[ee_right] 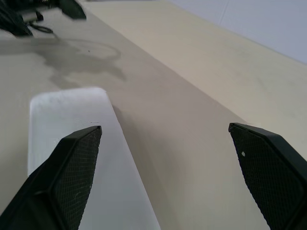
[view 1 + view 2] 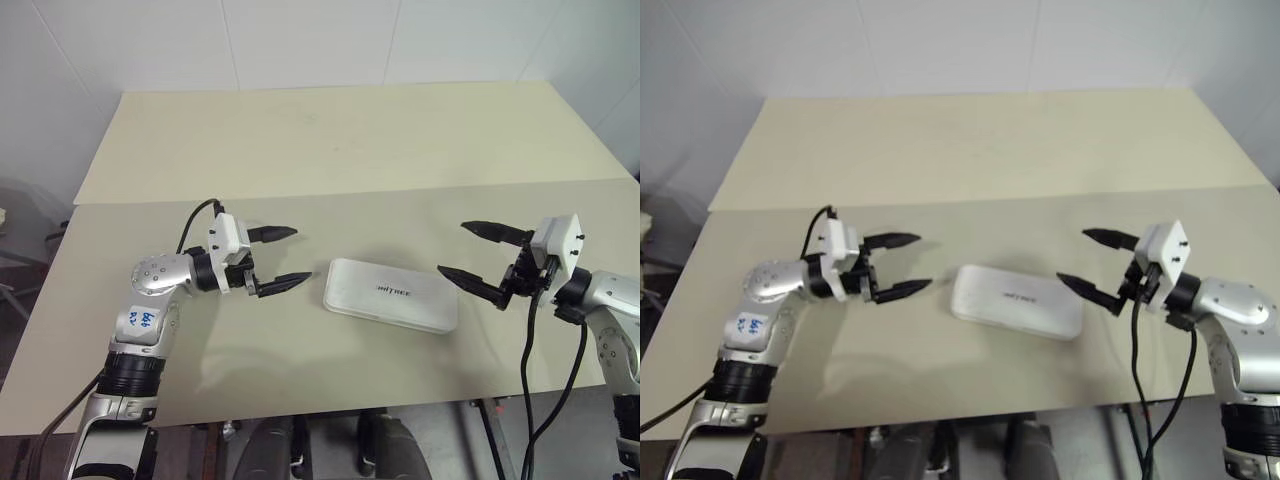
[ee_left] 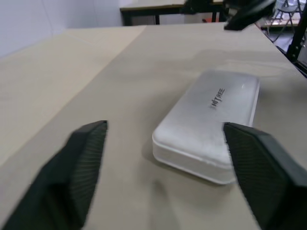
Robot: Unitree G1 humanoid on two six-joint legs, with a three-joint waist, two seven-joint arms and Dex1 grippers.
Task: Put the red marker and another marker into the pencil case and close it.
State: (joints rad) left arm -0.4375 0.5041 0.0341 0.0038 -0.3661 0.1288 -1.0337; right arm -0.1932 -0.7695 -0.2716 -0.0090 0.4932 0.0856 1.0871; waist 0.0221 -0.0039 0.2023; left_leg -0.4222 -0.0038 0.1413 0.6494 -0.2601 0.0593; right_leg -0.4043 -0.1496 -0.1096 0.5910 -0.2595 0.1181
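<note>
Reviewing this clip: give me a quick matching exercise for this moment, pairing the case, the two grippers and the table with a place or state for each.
Things:
1. pencil case
2. left gripper
3. right gripper
4. table

Descriptions:
A. open, beside the lettered lid's right end
B. beige surface with a seam running across
C. shut, lying flat between both arms
D. open, off the case's left end

Pairs: 1-C, 2-D, 3-A, 4-B
</note>
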